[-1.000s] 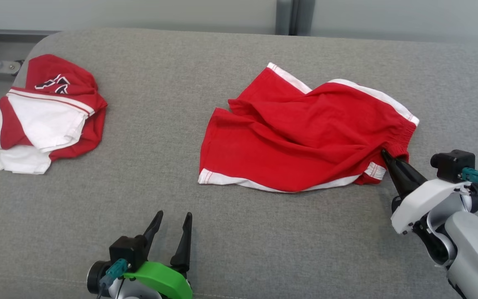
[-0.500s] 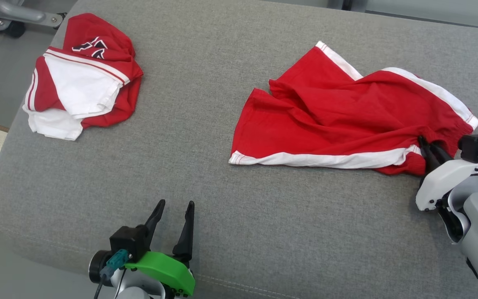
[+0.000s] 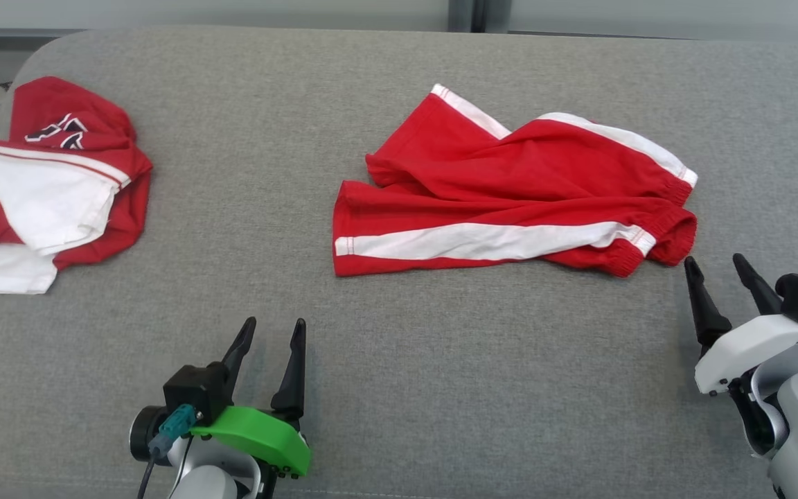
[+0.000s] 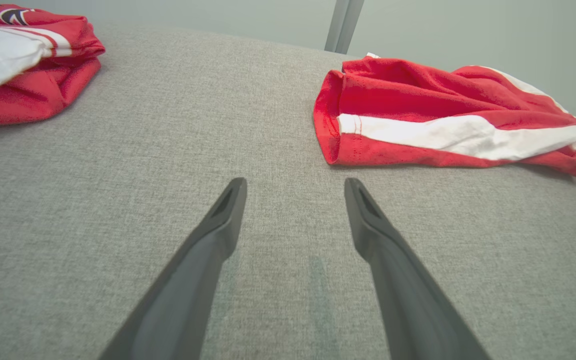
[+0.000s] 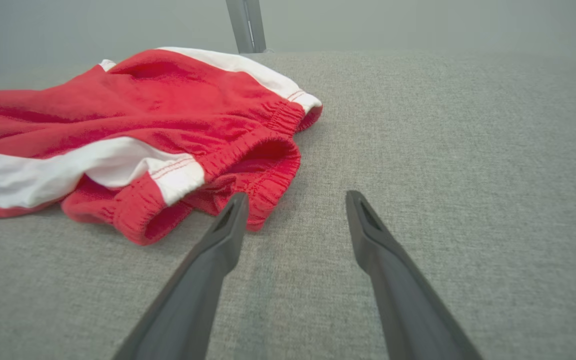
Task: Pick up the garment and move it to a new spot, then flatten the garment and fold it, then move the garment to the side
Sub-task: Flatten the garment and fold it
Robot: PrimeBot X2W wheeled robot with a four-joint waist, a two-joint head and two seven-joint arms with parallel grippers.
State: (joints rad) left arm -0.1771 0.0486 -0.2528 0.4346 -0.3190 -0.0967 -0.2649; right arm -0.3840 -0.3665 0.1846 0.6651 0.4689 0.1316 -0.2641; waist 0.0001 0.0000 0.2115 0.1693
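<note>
The garment (image 3: 510, 190), red shorts with white side stripes, lies rumpled on the grey cushion (image 3: 399, 333), right of centre, its elastic waistband toward the right. The left wrist view has the garment (image 4: 448, 120) at upper right, and the right wrist view has its waistband end (image 5: 168, 145) at left. My right gripper (image 3: 715, 263) stands open just below and right of the waistband, apart from the cloth, nothing between its fingers. My left gripper (image 3: 272, 326) is open near the cushion's front edge, well short of the shorts' leg hem. Both open grippers also show in their wrist views (image 4: 294, 182) (image 5: 295, 195).
A second pile of red and white clothing (image 3: 46, 187) sits at the cushion's far left, also in the left wrist view (image 4: 18, 55). A grey wall and a vertical metal post (image 3: 465, 14) stand behind the cushion. Bare cushion lies between the two piles.
My right gripper has let go of the garment's waistband and opened, drawing back toward me. The shorts have settled flatter with a white stripe facing up. The head camera has shifted.
</note>
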